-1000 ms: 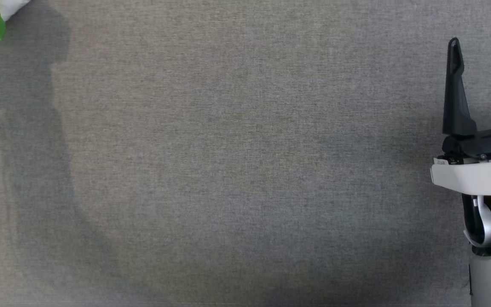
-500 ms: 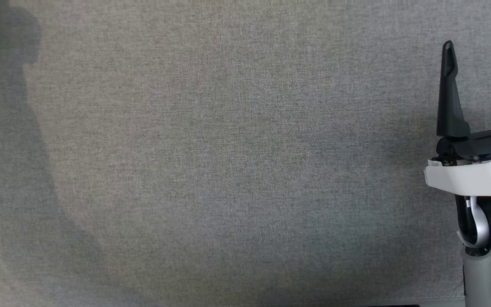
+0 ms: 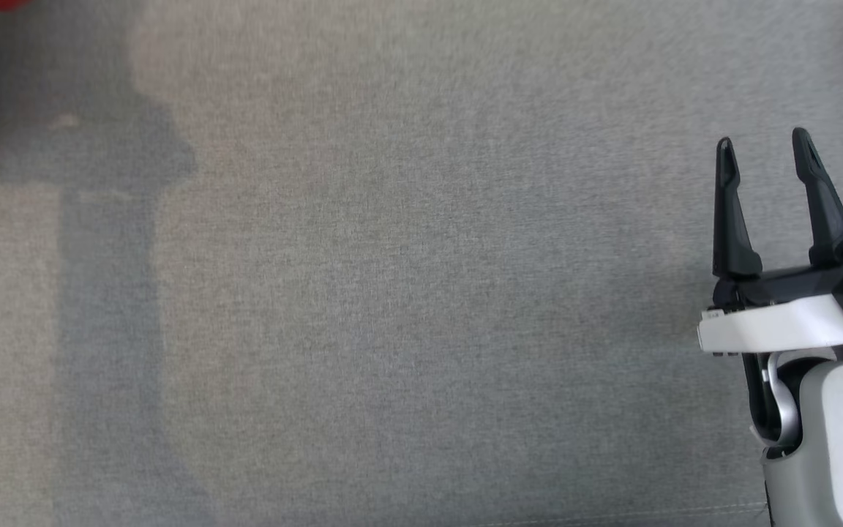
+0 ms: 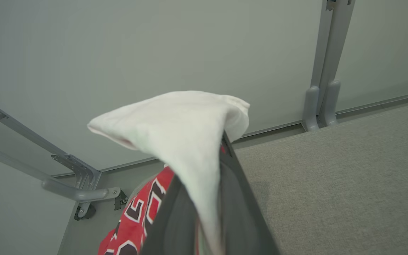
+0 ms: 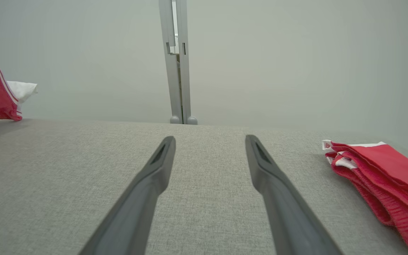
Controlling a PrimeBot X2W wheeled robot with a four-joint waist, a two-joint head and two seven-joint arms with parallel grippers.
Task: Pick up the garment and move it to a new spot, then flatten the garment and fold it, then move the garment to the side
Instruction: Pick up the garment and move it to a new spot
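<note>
Fabric of red-and-white garment (image 4: 175, 120) sits clamped in left pincer (image 4: 215, 156); right pincer (image 3: 764, 150) gapes wide above grey cloth tabletop (image 3: 392, 293).

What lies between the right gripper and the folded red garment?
Bare grey surface, per the right wrist view; right gripper and folded red garment stand apart.
</note>
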